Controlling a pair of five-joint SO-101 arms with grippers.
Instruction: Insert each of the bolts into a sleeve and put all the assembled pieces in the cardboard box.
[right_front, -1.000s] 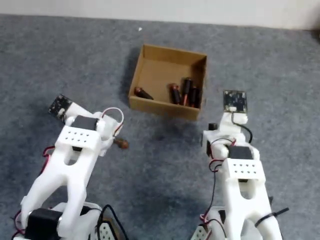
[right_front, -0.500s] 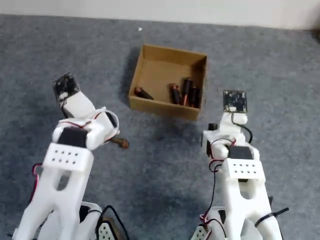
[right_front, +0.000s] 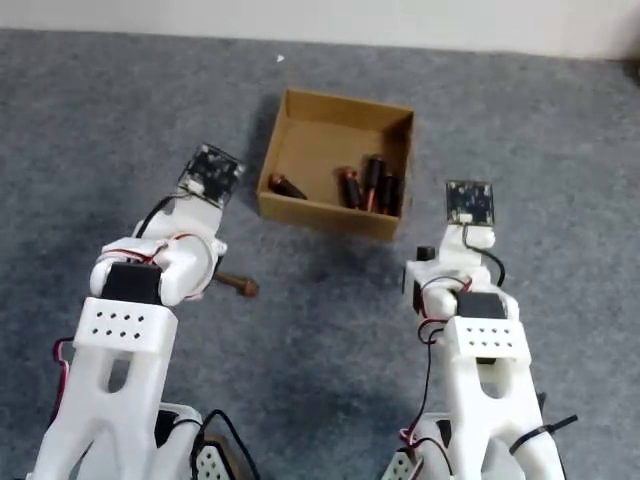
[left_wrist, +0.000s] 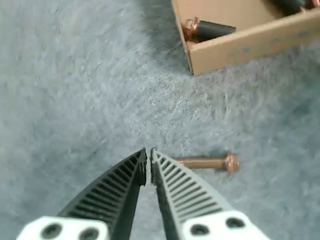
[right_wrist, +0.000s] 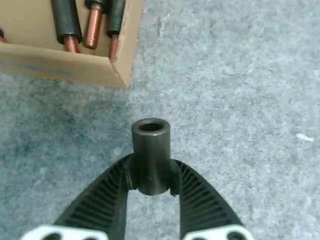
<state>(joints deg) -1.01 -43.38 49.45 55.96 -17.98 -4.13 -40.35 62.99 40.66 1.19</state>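
Note:
A copper bolt (left_wrist: 205, 162) lies on the grey carpet, head pointing away from my left gripper (left_wrist: 148, 152), which is shut and empty with its tips just beside the bolt's shank. From above, the bolt (right_front: 237, 285) lies beside the left arm (right_front: 160, 270). My right gripper (right_wrist: 151, 167) is shut on a black sleeve (right_wrist: 150, 145), held upright with its open bore facing up, a short way from the box corner. The cardboard box (right_front: 325, 215) holds several assembled pieces (right_front: 370, 185); one piece (left_wrist: 207, 30) lies near the left corner.
Open grey carpet surrounds the box on all sides. The right arm (right_front: 465, 290) stands to the right of the box's front wall (right_wrist: 60, 65). A pale wall strip runs along the far edge.
The left arm's wrist has swung from the far left toward the box and now stands over the bolt. The right arm and the bolt have not moved.

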